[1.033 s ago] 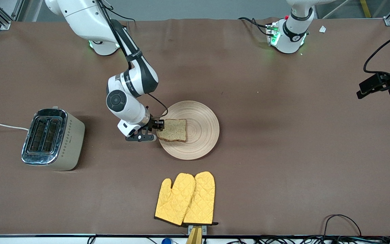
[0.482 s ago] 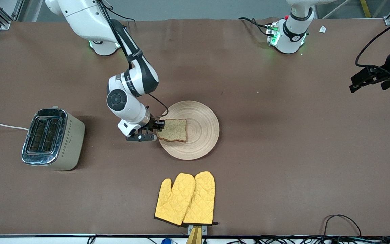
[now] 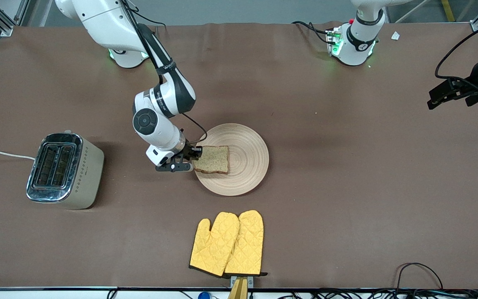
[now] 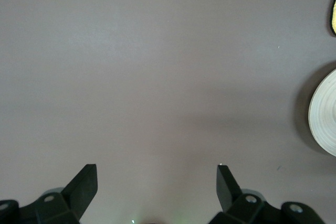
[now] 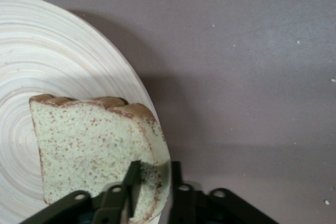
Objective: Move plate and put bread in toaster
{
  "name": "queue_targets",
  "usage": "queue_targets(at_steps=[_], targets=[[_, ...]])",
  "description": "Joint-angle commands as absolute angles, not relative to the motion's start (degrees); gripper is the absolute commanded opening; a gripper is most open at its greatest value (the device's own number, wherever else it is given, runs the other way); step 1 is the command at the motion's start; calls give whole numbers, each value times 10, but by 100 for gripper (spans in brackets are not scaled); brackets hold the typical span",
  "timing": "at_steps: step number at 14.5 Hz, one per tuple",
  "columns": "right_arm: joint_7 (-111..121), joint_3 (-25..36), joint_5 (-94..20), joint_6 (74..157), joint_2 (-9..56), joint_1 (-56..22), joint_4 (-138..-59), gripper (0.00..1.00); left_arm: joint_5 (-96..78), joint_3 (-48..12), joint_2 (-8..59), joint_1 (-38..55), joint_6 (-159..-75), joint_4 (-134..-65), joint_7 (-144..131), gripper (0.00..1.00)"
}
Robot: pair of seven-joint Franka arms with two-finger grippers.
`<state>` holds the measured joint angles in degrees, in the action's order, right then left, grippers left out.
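My brown, matte worktop carries four things. Just beside my right pincer, touching its tips, lies the large round light-wood plate. The boxy cream toaster with a chrome top stands well apart from that pincer, toward my right arm's end, its white cord trailing off the edge. A pair of quilted yellow oven mitts lies nearer the front camera than the pincer.

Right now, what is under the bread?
The plate is under the bread. The right hand is closing around the bread's edge that faces the toaster. The bread covers the part of the plate right beneath it.
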<state>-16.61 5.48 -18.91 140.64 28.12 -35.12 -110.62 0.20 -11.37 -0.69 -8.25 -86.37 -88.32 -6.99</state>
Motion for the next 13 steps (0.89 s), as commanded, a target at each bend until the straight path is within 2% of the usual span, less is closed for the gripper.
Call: queue_targets(at_steps=[1,2,4,8,10,13], targets=[[-192,54,-198,1415,263,-354,-1129,11,-8,-113,-18,-85,-867,-889,-79,100],[-209,54,-198,1416,263,-358,-1129,4,-14,-113,-18,-85,-868,-889,-80,100],[-221,54,-198,1413,264,-364,-1126,1,-18,-113,-18,-85,-868,-889,-81,100],[-222,57,-197,1384,260,-358,-1101,0,-20,-113,-17,-84,-868,-887,-95,100],[-221,61,-189,1316,257,-347,-1066,0,-19,-113,-17,-84,-868,-887,-96,100],[-231,96,-150,1169,247,-353,-986,0,-17,-113,-17,-84,-866,-886,-102,100]])
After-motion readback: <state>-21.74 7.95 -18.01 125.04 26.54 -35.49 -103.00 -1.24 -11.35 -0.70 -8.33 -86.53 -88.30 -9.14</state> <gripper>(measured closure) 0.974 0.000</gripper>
